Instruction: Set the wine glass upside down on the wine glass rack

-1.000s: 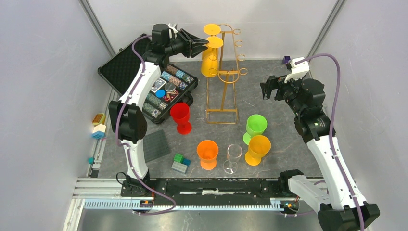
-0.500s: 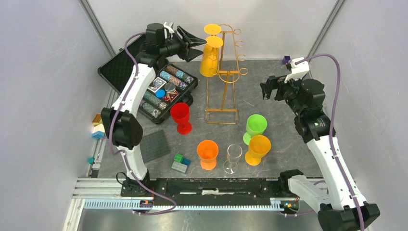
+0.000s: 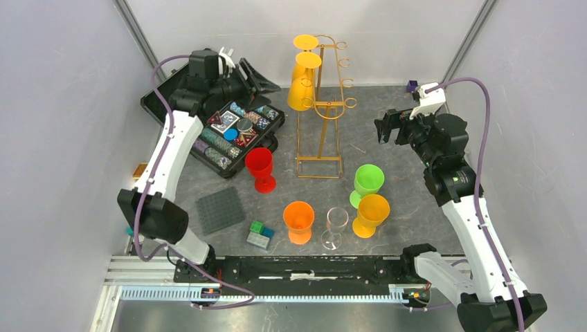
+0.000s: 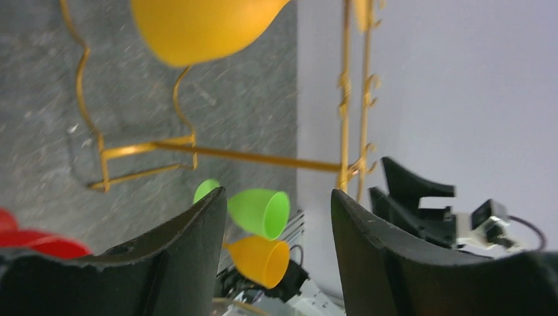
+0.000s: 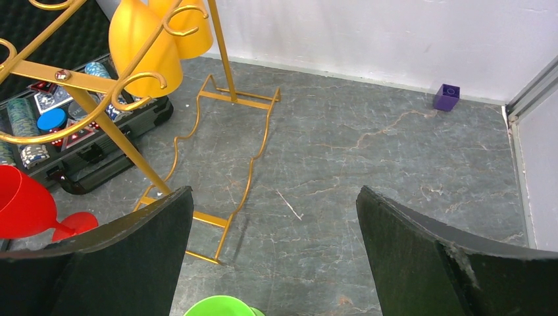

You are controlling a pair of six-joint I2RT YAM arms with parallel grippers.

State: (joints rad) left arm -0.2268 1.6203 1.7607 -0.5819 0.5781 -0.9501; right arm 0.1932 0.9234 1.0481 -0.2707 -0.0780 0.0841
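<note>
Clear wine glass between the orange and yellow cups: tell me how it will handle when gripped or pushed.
The clear wine glass is see-through, perhaps real glass, so possibly fragile and slick in a grip. Its bowl stands on a thin stem over a small foot, so a sideways push would likely tip it.

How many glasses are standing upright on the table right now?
5: red glass by the chip case, orange glass, clear glass and amber glass in a front row, green glass just behind the amber one.
</note>
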